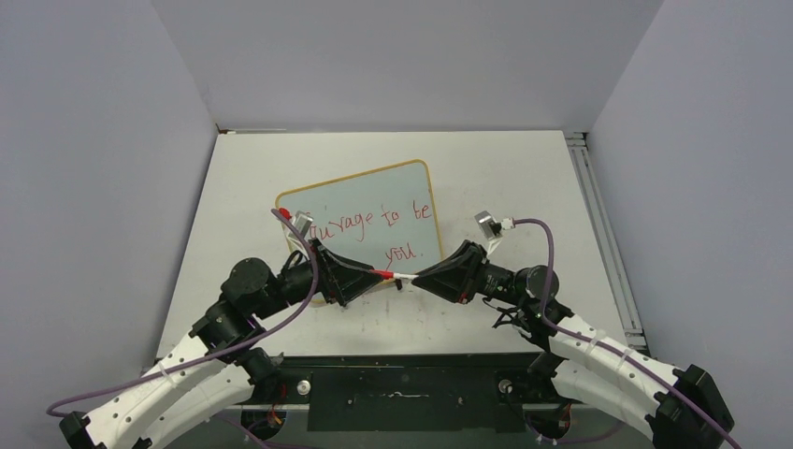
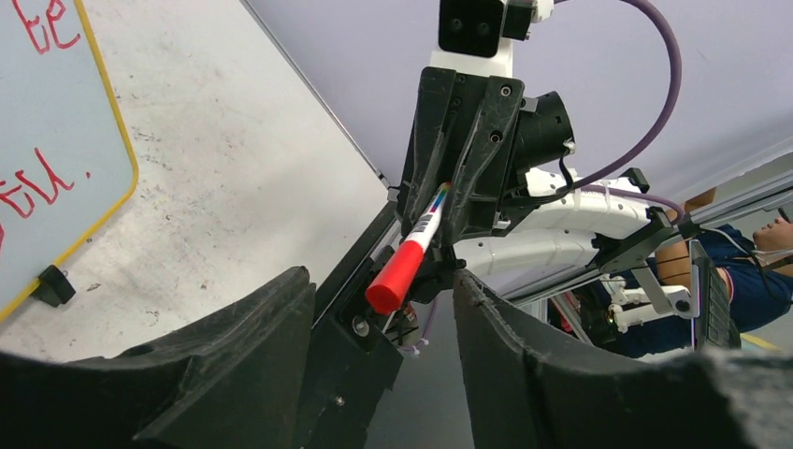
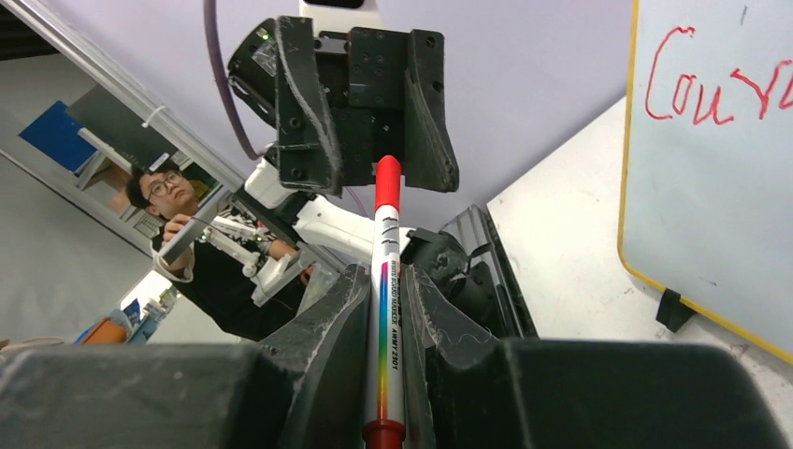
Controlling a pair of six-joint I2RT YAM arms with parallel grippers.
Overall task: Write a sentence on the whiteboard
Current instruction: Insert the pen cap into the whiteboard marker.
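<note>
Pale grey walls (image 1: 393,56) enclose scuffed white tabletop (image 1: 505,178); aluminium rail (image 1: 603,234) along right edge.

In the top view the left arm (image 1: 281,281) covers the first letters of the sentence (image 1: 355,223) and the near left corner of the whiteboard (image 1: 411,187). The right wrist view cuts the board off after "Cour", and the lower end of the marker (image 3: 385,309) runs past the bottom edge

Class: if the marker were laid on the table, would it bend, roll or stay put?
Probably stiff: the marker juts straight from the right gripper without sagging. Its round barrel would likely roll on the flat table.
</note>
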